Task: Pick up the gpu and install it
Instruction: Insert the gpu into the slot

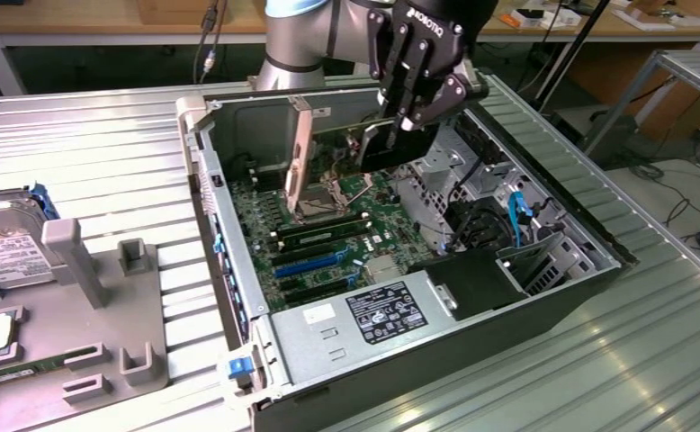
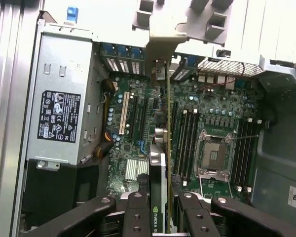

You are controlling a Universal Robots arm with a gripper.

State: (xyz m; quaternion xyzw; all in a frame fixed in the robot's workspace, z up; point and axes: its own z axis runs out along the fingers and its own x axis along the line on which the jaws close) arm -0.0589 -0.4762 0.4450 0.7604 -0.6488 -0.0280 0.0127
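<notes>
My gripper (image 1: 406, 124) is shut on the gpu (image 1: 368, 148) and holds it on edge over the open computer case (image 1: 224, 234), well above the green motherboard (image 1: 326, 252). The card's silver bracket (image 1: 299, 148) points toward the case's rear wall. In the wrist view the gpu (image 2: 159, 163) runs edge-on between the black fingers (image 2: 137, 217), and its bracket (image 2: 166, 47) shows over the slot openings at the case's back. The card hangs over the expansion slots (image 2: 138, 116), beside the RAM sticks (image 2: 186, 143).
The grey power supply (image 1: 374, 310) fills the near end of the case. The CPU socket (image 1: 320, 202) sits mid-board, and drive cages with a blue cable (image 1: 518, 211) line the exterior view's right. A hard drive (image 1: 2, 247) and a grey fixture (image 1: 122, 306) lie on the ribbed table at the left.
</notes>
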